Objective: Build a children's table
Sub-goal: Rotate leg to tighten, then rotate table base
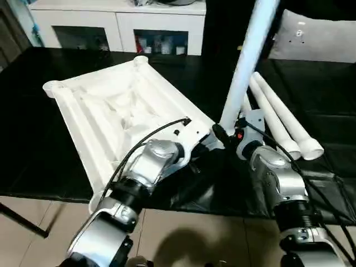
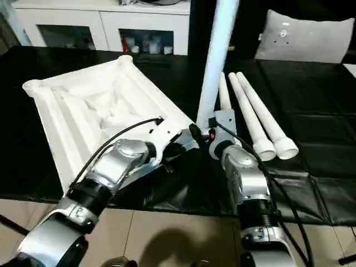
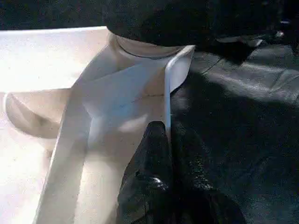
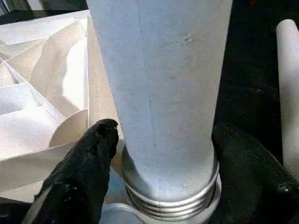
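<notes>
The children's table top [image 1: 111,111] lies upside down on the black surface, ribs and round corner sockets facing up. One white leg [image 1: 245,61] stands upright in the near right corner socket, its threaded base [image 4: 170,196] seated there. My right gripper [image 4: 163,135] sits around the base of that leg [image 2: 214,61]. Just left of the same corner, my left gripper [image 3: 166,133] is shut on the thin rim of the table top [image 3: 93,93]. Three more legs [image 2: 258,117] lie side by side on the surface to the right.
A white cabinet with glass doors [image 1: 117,28] stands behind the black surface [image 1: 33,139]. A grey cushion [image 1: 322,36] rests at the back right. The surface's near edge meets tiled floor [image 1: 183,233] just below my forearms.
</notes>
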